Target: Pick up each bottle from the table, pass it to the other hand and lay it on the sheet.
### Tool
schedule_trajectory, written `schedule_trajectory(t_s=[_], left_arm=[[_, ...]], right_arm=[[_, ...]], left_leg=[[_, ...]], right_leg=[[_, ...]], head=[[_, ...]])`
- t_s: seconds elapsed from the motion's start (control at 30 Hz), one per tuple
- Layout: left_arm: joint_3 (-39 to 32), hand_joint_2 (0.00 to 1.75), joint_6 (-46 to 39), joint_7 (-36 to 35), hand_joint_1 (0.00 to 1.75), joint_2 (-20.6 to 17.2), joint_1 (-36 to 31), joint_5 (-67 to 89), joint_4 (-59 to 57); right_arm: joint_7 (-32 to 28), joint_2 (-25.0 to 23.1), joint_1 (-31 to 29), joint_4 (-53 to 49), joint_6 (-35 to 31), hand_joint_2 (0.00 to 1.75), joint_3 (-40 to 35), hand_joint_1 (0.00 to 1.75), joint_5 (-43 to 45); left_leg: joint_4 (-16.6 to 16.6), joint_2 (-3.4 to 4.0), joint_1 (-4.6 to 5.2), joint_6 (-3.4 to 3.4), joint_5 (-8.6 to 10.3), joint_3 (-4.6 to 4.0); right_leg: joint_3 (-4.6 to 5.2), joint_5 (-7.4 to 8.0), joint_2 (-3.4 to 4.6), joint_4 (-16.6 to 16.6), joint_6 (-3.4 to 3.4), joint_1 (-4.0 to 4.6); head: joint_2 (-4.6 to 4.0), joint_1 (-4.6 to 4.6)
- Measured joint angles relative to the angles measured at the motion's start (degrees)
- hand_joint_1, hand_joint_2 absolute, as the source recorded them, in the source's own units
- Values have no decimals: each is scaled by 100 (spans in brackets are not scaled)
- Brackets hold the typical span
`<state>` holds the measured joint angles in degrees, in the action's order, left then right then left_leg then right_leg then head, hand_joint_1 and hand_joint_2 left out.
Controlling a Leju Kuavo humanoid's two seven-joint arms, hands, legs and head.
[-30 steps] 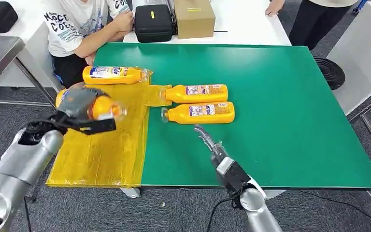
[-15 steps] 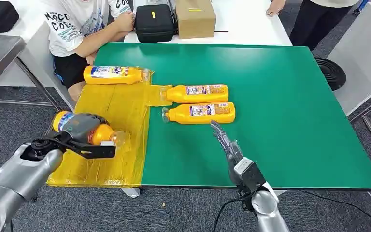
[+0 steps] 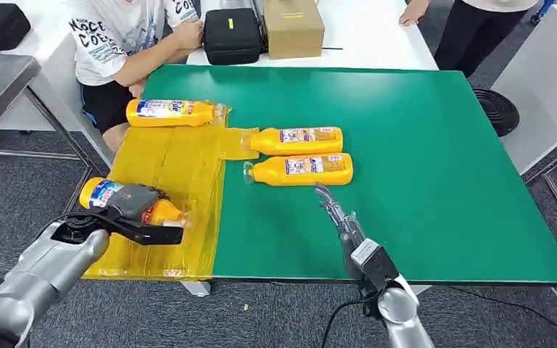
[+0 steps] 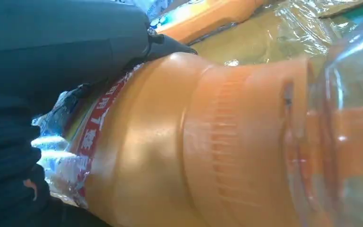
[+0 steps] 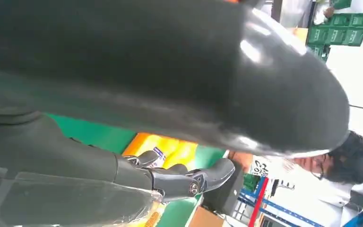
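Left hand [image 3: 127, 210]: grips an orange bottle [image 3: 112, 197] lying on its side, fingers wrapped over its middle, above the near left part of the yellow sheet [image 3: 167, 163]; whether the bottle touches the sheet I cannot tell.
Held bottle: clear cap end points right, blue-labelled base points left; in the left wrist view its orange shoulder [image 4: 179, 142] and the dark thumb [image 4: 75, 42] pressed on it are seen close up.
Right hand [image 3: 341, 217]: holds nothing, fingers stretched forward and a little apart, over the green table [image 3: 421, 145] just near of the nearer of the two bottles lying there.
Bottle on sheet [image 3: 170, 113]: lies on its side at the far edge of the sheet, cap to the right.
Bottles on table: far one [image 3: 297, 140] and near one [image 3: 301, 169] lie side by side, close together, just right of the sheet, caps pointing left.
Beyond the table: a person in a white printed shirt [image 3: 116, 32] at the far left corner, a black case [image 3: 230, 32] and a cardboard box [image 3: 294, 25] on a white table.
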<state>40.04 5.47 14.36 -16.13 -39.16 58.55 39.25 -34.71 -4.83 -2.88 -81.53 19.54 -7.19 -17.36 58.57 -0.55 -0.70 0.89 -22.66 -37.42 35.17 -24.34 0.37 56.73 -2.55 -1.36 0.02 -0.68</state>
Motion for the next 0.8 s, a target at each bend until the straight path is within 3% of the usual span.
schedule_trajectory(t_s=[0.03,0.1,0.13,0.23,0.8], left_arm=[[0,175,-18,5,173,28,-16,18,-59],[9,175,-18,20,124,85,-62,46,-175],[26,175,-18,24,33,107,-92,72,-229],[66,175,28,79,0,157,-164,103,-382],[328,175,625,616,0,249,-550,127,-811]], right_arm=[[0,0,9,0,0,0,4,0,0],[0,-2,30,0,0,0,9,0,0],[0,-4,37,0,2,0,13,0,0],[-2,-9,68,0,4,0,17,0,0],[-9,-20,-33,107,24,0,94,0,17]], left_leg=[[0,-1,0,0,0,3],[-1,-6,0,0,0,11],[-2,-7,0,0,0,16],[-2,-7,0,0,2,26],[-2,-4,1,5,4,27]], right_leg=[[-4,0,0,0,0,0],[-13,-1,-2,0,0,0],[-18,-1,-4,0,0,0],[-28,0,-3,0,0,0],[-31,3,-2,0,0,0]], head=[[0,2],[0,2],[0,0],[0,2],[0,2]])
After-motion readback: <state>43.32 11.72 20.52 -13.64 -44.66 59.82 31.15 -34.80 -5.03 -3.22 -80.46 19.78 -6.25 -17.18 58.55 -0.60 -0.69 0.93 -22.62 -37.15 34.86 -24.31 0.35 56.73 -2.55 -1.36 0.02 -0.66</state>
